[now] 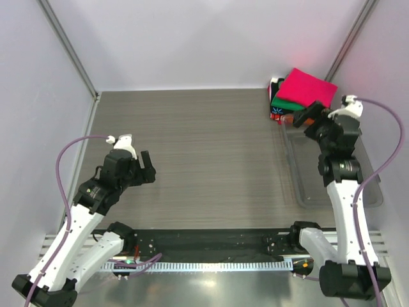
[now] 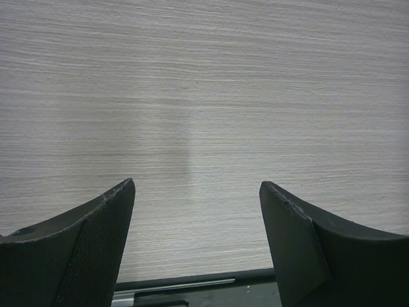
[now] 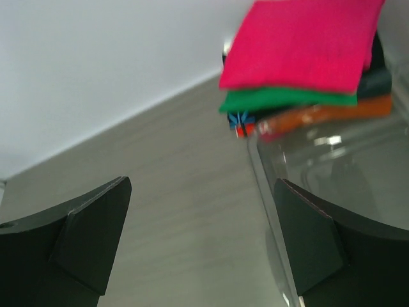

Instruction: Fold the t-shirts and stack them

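A stack of folded t-shirts (image 1: pixel 299 94) sits in the far right corner of the table. The crimson-pink one (image 3: pixel 300 43) lies folded on top, over a green one (image 3: pixel 281 100), an orange one (image 3: pixel 332 112) and a black printed one (image 1: pixel 275 86). My right gripper (image 1: pixel 305 118) hovers just in front of the stack, open, nothing between its fingers (image 3: pixel 96 224). My left gripper (image 1: pixel 146 170) is over the bare table at the left, open and empty, with only wood grain between its fingers (image 2: pixel 300 243).
A clear plastic bin (image 1: pixel 307 185) lies at the right under the right arm, its rim (image 3: pixel 262 173) running past the right finger. Grey walls close in the back and sides. A black rail (image 1: pixel 211 246) runs along the near edge.
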